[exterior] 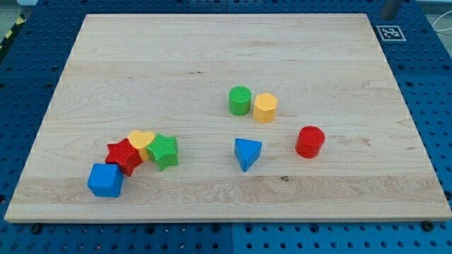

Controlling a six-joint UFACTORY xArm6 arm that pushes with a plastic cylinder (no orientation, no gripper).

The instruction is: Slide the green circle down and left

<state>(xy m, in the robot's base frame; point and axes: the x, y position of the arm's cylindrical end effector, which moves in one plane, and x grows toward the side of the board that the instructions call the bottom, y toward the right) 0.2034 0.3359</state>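
The green circle (240, 101) stands a little right of the board's middle. It touches a yellow hexagon (265, 108) on its right side. A short grey piece that looks like my rod shows at the view's top right edge. Its tip (386, 15) is just right of the board's top right corner, far up and right of the green circle and apart from every block.
A blue triangle (247, 153) lies below the green circle and a red circle (310, 142) to its lower right. At lower left, a yellow heart (141, 140), green star (164, 152), red star (124, 156) and blue cube (106, 180) cluster. A black-and-white marker (390, 32) sits at the board's (212, 42) top right corner.
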